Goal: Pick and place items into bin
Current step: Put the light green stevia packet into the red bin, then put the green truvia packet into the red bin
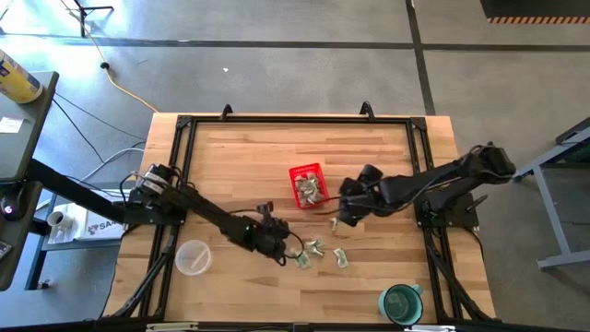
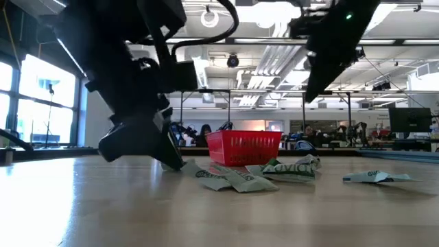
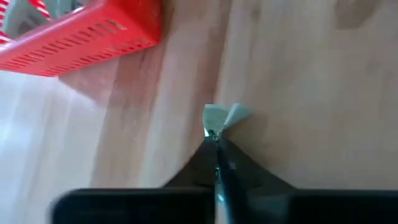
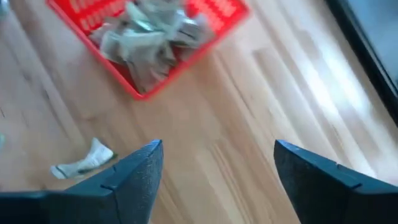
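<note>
The red basket (image 1: pixel 307 184) stands mid-table and holds several pale green-and-white wrapped pieces (image 4: pixel 146 34). More pieces lie on the wood nearer the front edge (image 1: pixel 318 249), (image 1: pixel 341 259), and one lies beside the right gripper (image 4: pixel 84 162). My left gripper (image 3: pixel 216 138) is low over the table, in front of the basket, shut on one small piece (image 3: pixel 222 117). My right gripper (image 4: pixel 217 158) is open and empty, raised just right of and in front of the basket (image 4: pixel 205 25). My left gripper pinches the small pale green piece by one crumpled end (image 3: pixel 214 129) between its two fingertips. The rest of the piece sticks out past the tips. The fingers slant down toward the table. Whether the piece is clear of the wood, I cannot tell.
A clear plastic cup (image 1: pixel 193 257) stands front left and a teal cup (image 1: pixel 401 302) front right. Black frame rails (image 1: pixel 295 120) run along the table's edges. In the low view loose pieces (image 2: pixel 291 168) lie in front of the basket (image 2: pixel 243 147).
</note>
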